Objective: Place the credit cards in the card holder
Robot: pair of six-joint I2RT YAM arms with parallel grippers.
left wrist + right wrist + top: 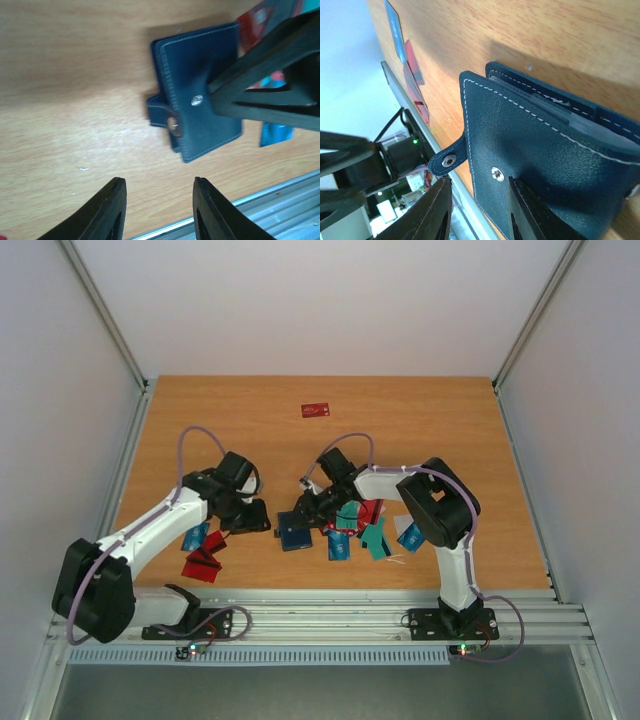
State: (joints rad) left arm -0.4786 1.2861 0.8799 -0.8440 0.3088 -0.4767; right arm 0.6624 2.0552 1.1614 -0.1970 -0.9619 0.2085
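Near the front edge of the desk [420, 420], the left arm [150, 525] and right arm [445, 510] bend inward to meet over the card holder [195, 65], which lies folded with its clasp tab undone between two scatters of credit cards [377, 540]. One finger [525, 215] of the right jaws rests on the cover, probably to steady it, though whether these half-parted jaws pinch it cannot be told; the left jaws hover beside, released and empty, free to fetch a card.
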